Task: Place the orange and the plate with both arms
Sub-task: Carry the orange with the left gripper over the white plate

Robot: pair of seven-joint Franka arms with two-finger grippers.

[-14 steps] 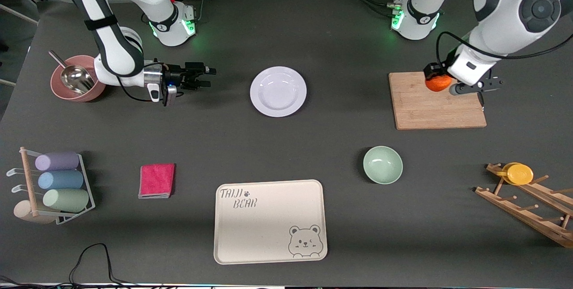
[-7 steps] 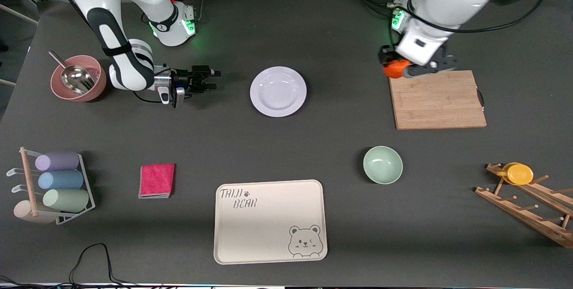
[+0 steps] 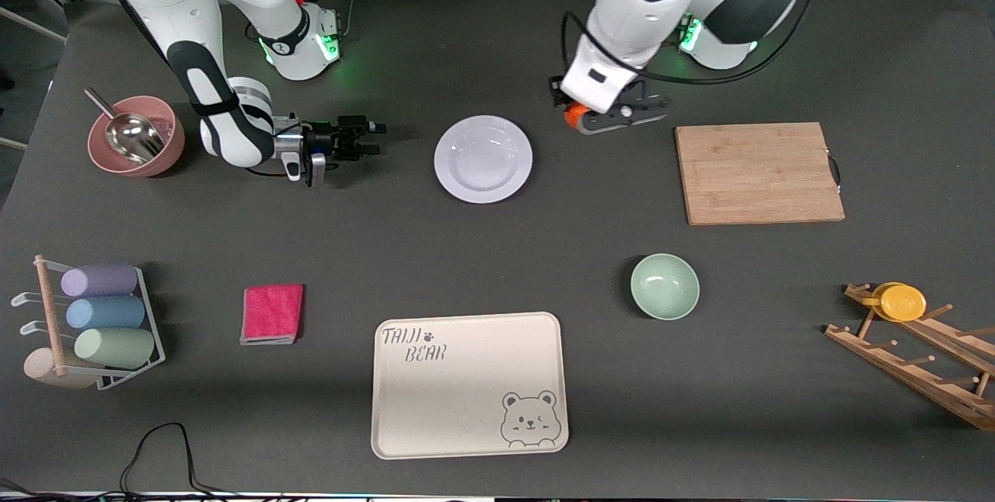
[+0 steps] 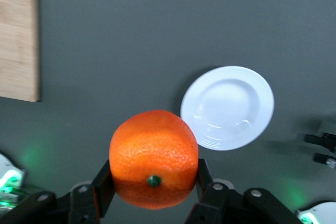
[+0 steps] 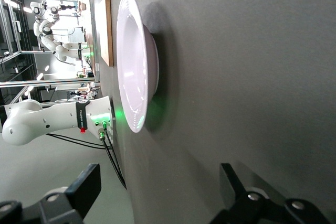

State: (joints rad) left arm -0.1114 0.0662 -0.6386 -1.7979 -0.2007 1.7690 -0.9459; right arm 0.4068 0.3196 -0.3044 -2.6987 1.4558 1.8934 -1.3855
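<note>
The white plate (image 3: 483, 158) lies on the dark table between the two arms; it also shows in the left wrist view (image 4: 227, 107) and edge-on in the right wrist view (image 5: 134, 66). My left gripper (image 3: 579, 115) is shut on the orange (image 4: 154, 158) and holds it in the air over bare table between the plate and the cutting board; only a sliver of the orange (image 3: 572, 116) shows in the front view. My right gripper (image 3: 373, 138) is open and empty, low beside the plate toward the right arm's end, fingers pointing at it.
A wooden cutting board (image 3: 758, 172) lies toward the left arm's end. A green bowl (image 3: 665, 286) and cream bear tray (image 3: 469, 384) sit nearer the front camera. A pink bowl with scoop (image 3: 136, 137), red cloth (image 3: 272, 313), cup rack (image 3: 97, 323) and wooden rack with yellow cup (image 3: 902, 302) stand around.
My left gripper has carried the orange off the cutting board toward the plate. My right gripper has moved slightly closer to the plate.
</note>
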